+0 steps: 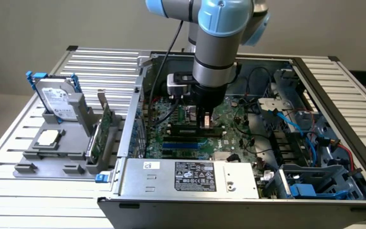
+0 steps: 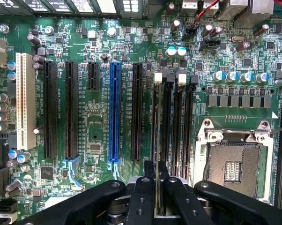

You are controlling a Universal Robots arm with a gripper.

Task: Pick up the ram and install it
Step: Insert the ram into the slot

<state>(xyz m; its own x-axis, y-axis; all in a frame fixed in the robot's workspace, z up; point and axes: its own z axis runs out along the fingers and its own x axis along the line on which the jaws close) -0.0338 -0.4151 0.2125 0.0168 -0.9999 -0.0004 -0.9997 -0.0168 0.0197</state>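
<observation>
Tool (image 2: 156, 171) pinches the ram (image 2: 156, 131) edge-on, its length running along the black memory slots (image 2: 167, 122) mid-motherboard (image 2: 99, 117), lined up to drop straight in; seated or hovering, I can't quite tell.

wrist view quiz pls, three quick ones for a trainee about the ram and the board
1. True or false: the jaws are shut on the ram.
2. In the wrist view, the ram's thin edge lines up with: A the white slot; B the blue slot; C the black memory slots next to the CPU socket.
3. Exterior view: what colour are the clips on the hard drive standing outside the case?
Key: 1 true; 2 C; 3 blue.
</observation>
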